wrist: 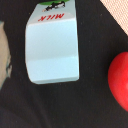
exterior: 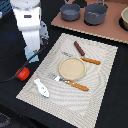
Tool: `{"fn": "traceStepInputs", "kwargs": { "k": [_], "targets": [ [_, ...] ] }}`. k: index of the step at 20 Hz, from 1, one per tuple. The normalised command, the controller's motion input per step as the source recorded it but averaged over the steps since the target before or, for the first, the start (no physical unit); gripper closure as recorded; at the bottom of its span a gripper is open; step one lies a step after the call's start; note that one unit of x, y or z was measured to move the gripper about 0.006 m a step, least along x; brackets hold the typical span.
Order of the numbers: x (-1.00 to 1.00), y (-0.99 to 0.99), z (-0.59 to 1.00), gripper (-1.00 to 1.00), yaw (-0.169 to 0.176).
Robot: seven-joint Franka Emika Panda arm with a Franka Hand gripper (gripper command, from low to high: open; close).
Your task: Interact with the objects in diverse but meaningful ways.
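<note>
Milk carton (wrist: 52,50): light blue block, flat smooth faces, one bevelled fold across the body, red "MILK" lettering at the gabled end. It fills the wrist view directly under the camera, lying on dark cloth; in the exterior view the arm hides part of it. Probably light and rigid, slick-sided; best taken across the two parallel long faces, mid-body.

Red ball (exterior: 22,73): tomato-like, glossy, round, near the carton, off the mat's edge on the exterior view's left. Likely to roll; grip across the widest part.

Fish piece (exterior: 41,87): white and blue, elongated, tapered, on the mat's near corner. Take it across the narrow waist.

Brown stick (exterior: 79,48): sausage-like, dark, smooth, at the mat's far side.

Gripper (exterior: 34,47): white, lowered over the carton's spot; whether its fingers are spread or closed, I cannot tell.

Woven mat (exterior: 100,90): pale, ribbed. Round tan plate (exterior: 72,68) at centre, a wooden-handled fork (exterior: 71,82) and knife (exterior: 85,59) either side. Grey pots (exterior: 82,12) sit beyond on a board.
</note>
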Motion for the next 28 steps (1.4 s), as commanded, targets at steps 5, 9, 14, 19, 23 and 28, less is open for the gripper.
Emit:
{"fn": "traceStepInputs", "kwargs": {
  "k": [5,9,14,19,23,28],
  "targets": [
    [-0.52,0.14,-0.25,-1.00,0.075],
    [-0.52,0.04,-0.27,-1.00,0.061],
    [-0.39,-0.05,-0.22,-1.00,0.017],
    [-0.13,-0.17,-0.11,-1.00,0.000],
    [-0.14,-0.14,-0.15,-1.00,0.000],
    [-0.23,-0.01,-0.25,-1.00,0.000]
  ]
}}
